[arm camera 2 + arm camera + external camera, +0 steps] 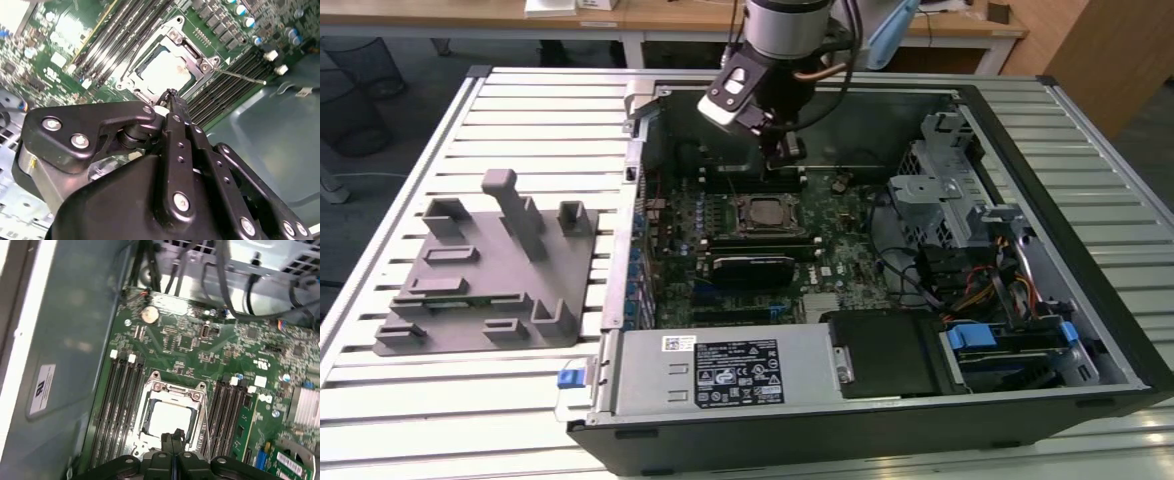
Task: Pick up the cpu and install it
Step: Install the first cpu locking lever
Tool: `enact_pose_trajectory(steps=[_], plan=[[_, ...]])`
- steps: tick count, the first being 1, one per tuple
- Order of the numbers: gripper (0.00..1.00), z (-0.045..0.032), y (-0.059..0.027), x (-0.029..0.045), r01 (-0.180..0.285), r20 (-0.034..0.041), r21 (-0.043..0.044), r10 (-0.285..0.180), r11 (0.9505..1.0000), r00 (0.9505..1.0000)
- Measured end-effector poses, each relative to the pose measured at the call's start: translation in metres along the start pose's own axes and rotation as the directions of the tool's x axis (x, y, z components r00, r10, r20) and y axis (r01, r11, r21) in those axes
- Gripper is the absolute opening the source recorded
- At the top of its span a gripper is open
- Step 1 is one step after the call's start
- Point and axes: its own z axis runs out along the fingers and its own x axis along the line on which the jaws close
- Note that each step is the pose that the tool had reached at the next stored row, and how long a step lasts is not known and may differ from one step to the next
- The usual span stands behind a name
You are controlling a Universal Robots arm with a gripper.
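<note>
One cpu [167, 421] lying in one socket [175, 388], two jaws clenched together, empty, near it

A slatted metal table [480, 400] stands before wooden desks [680, 15], wire bins [367, 65] on dark floor [354, 235]

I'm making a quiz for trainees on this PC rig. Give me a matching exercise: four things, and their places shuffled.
1 cpu
2 gripper
3 grey fixture
4 power supply

A on the slatted table, outside the case
B inside the socket frame
C above the socket, shut
D inside the case, along the wall nearest the exterior camera

Pairs: 1-B, 2-C, 3-A, 4-D
</note>
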Motion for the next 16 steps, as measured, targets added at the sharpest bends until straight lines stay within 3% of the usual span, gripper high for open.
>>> enact_pose_trajectory(steps=[4,8,12,16], plan=[[0.11,0.0002,0.0,0.0,0.072,-0.0016,0.0,-0.072,0.9974,0.9974],[0.11,0.0002,0.0,0.0,0.143,-0.0032,-0.0001,-0.143,0.9897,0.9897],[0.11,0.0003,0.0,0.0,0.216,-0.0048,-0.0004,-0.216,0.9764,0.9764],[0.11,0.0004,0.0,0.0,0.285,-0.0063,-0.0007,-0.285,0.9584,0.9584]])
